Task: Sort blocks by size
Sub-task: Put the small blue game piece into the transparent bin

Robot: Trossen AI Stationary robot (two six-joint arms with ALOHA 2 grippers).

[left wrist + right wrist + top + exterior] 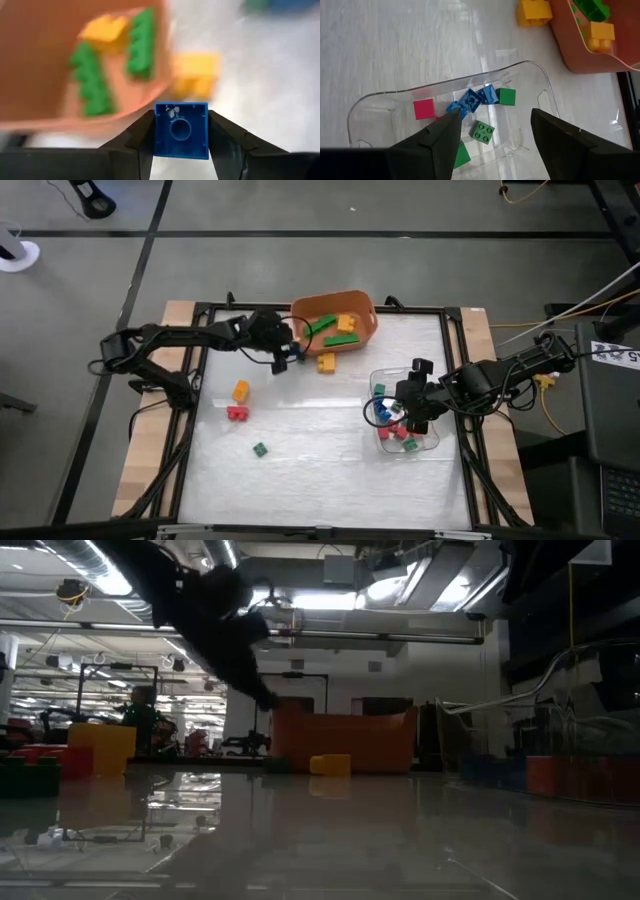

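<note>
Blocks sort by size: from above, the left gripper (291,354) hangs just beside the orange bin (362,304). Its wrist view shows jaws clamped on a blue block (180,131); carry it over the clear tray before releasing. Right gripper (492,132), jaws apart and empty, waits over the clear tray (380,100).

Both arms matte black, slim jointed links w/ chunky rounded joints, thin black cables looping alongside. Left tool (180,145): two black angular fingers (135,145), flat inner faces, faceted outer edges. Right tool (492,140): same black wedge-shaped fingers (560,140), smooth plastic look. Right arm has a boxy black wrist block (420,367).
</note>
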